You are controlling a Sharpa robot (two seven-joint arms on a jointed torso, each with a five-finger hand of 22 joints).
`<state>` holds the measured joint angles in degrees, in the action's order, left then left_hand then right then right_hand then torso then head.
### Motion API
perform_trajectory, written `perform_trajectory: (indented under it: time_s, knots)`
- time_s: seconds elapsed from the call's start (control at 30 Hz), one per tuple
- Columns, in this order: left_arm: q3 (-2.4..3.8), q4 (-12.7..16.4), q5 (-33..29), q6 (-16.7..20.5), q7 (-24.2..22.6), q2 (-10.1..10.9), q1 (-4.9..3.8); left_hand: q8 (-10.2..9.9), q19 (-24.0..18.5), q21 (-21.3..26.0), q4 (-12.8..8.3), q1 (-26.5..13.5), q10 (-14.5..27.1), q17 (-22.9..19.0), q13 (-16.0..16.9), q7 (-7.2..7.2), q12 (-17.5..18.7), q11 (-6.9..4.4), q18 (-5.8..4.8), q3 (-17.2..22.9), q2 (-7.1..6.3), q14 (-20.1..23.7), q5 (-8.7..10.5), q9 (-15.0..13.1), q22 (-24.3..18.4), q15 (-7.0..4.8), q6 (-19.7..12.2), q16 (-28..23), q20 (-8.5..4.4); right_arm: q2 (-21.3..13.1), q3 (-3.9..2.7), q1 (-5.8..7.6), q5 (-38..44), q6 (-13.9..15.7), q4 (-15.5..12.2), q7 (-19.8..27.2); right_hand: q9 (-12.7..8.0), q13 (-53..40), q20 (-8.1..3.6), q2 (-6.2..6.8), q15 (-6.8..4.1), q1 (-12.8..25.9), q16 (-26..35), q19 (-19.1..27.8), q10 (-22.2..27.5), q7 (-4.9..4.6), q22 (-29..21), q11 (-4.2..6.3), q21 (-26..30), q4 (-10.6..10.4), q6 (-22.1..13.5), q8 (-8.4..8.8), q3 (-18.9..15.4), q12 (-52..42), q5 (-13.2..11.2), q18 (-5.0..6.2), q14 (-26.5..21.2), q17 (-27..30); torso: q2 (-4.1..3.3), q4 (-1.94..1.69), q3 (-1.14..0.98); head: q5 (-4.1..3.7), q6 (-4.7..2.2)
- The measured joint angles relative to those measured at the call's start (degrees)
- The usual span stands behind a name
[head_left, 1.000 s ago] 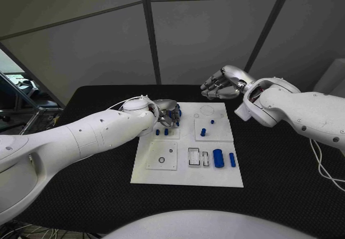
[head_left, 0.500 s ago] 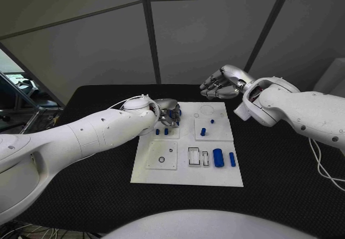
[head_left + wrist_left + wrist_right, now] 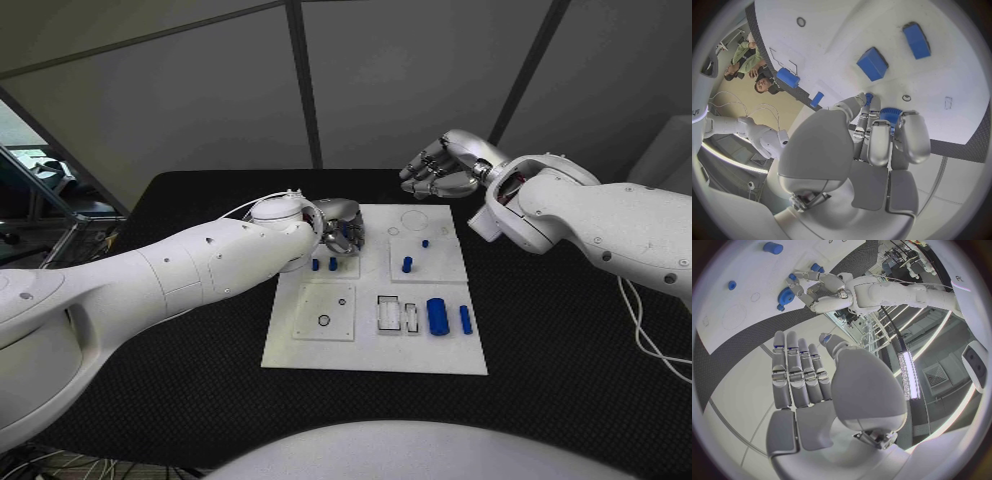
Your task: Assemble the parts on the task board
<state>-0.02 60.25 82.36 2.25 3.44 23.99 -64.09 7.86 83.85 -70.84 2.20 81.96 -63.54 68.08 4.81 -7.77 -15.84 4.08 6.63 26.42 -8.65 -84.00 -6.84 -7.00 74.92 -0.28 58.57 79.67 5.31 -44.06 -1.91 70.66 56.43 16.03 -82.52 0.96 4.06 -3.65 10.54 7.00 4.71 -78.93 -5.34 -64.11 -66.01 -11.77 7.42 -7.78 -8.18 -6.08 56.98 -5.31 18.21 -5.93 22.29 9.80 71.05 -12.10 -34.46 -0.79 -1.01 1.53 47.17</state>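
Left hand: the left hand (image 3: 338, 222) sits over the far left corner of the task board (image 3: 368, 352), fingers curled in and pinching a round, ribbed blue gear (image 3: 891, 114) at the fingertips (image 3: 909, 131).

Right hand: the right hand (image 3: 444, 168) hangs above the table (image 3: 173, 400) just beyond the board's far edge, holding nothing; the right wrist view shows its fingers straight and lying side by side, thumb apart.

Landmark: all places below are given against the task board.

Gear: held at the board's far left corner, right over the white surface; whether it touches the board I cannot tell.

Pegs on the left: two short blue pegs (image 3: 325, 265) stand side by side on the board's left half, just nearer the robot than the left hand.

Pegs on the right: a small blue peg (image 3: 426, 243) and a taller blue peg (image 3: 407, 266) stand on the raised plate at the board's far right.

Loose parts: a thick blue cylinder (image 3: 437, 316) and a thinner blue pin (image 3: 466, 320) lie on the board's near right part, beside two rectangular slots (image 3: 389, 314).

Step in hand: judged from the grip, the gear is being seated at the far left corner.

Next move: probably lower the gear squarely onto its seat, keeping it level, then let the fingers go; the exact seat is hidden under the hand.
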Motion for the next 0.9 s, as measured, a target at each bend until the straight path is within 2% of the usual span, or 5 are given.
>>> perform_trajectory:
  time_s: [0.23,0.63,0.9]
  knots:
    - [-0.02,0.1,-0.1,0.1,-0.1,0.1,0.03,0.0,0.1,-0.1,-0.8,-0.2,-1.2,-0.2,-0.3,-0.06,1.3,0.04,-0.02,1.4,0.23,0.0,0.0,0.2,0.0,-0.04,1.0,0.2,-0.09,-0.1,0.0,0.0,0.0,0.0,0.0,0.0,0.0,0.0,0.0,0.0,0.0,0.0,0.0,0.0,0.0,0.0,0.0,0.0,0.0,0.0,0.0,0.0,0.0,0.0,0.0,0.0,0.0,0.0,0.0,0.0,0.0,0.0,-0.12]
    - [0.0,0.0,-0.4,0.1,0.0,0.2,0.04,-1.2,0.1,-1.0,-4.4,-0.2,-3.4,-0.6,-0.6,-0.69,4.8,0.33,-0.02,6.1,0.22,0.0,0.04,1.1,0.0,-0.04,2.3,0.4,-0.09,-0.1,0.0,0.0,0.0,0.0,0.0,0.0,0.0,0.0,0.0,0.0,0.0,0.0,0.0,0.0,0.0,0.0,0.0,0.0,0.0,0.0,0.0,0.0,0.0,0.0,0.0,0.0,0.0,0.0,0.01,-0.04,0.01,-0.03,0.08]
    - [-0.06,0.3,-0.5,1.0,-0.4,0.5,0.14,-1.6,0.1,-1.0,-5.5,-0.5,-4.0,-0.7,-0.6,-0.72,6.1,0.54,-0.02,7.6,-0.05,0.0,0.05,1.3,0.0,-0.04,2.8,0.4,-0.09,-0.1,0.0,0.0,0.0,0.0,0.0,0.0,0.0,0.0,0.0,0.0,0.0,0.0,0.0,0.0,0.0,0.0,0.0,0.0,0.0,0.0,0.0,0.0,0.0,0.0,0.0,0.0,0.0,0.0,0.04,-0.05,0.02,-0.01,-0.1]
